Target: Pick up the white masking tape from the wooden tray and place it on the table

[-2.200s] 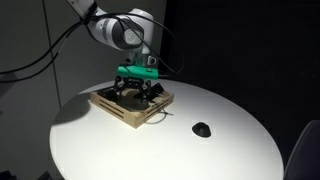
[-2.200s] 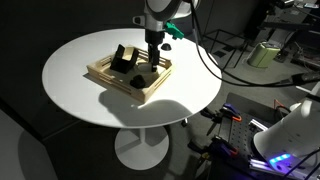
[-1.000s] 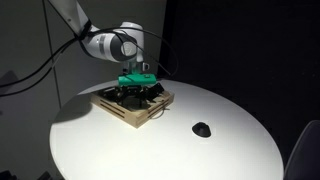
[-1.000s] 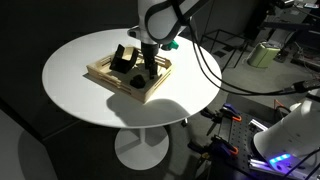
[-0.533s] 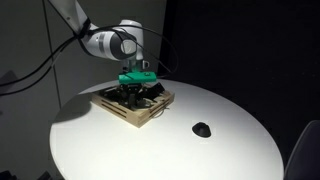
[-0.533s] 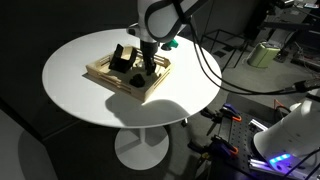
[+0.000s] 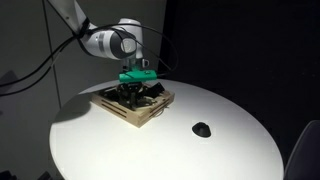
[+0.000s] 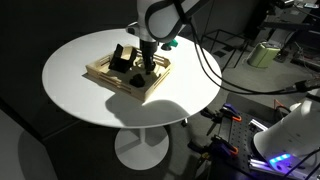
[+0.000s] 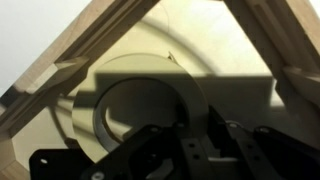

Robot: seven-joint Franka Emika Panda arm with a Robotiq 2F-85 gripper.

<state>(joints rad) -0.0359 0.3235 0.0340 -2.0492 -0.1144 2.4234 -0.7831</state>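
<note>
The white masking tape (image 9: 182,84) lies flat in a corner of the wooden tray (image 9: 88,48) and fills the middle of the wrist view. My gripper (image 9: 200,128) is shut on the tape, one finger inside the ring and one outside, pinching its wall on the right side. In both exterior views the arm reaches straight down into the tray (image 7: 128,110) (image 8: 108,78), with the gripper (image 7: 137,91) (image 8: 147,68) low among the tray's contents. The tape itself is hidden there behind the gripper.
Dark objects (image 8: 120,58) stand in the tray beside the gripper. A small black object (image 7: 202,129) lies on the round white table (image 7: 210,155) to the right of the tray. Cables and equipment crowd the floor past the table edge (image 8: 200,90).
The jaws have gone from open to shut on the tape's wall. The arm has stayed low in the tray, moving a little further down and sideways.
</note>
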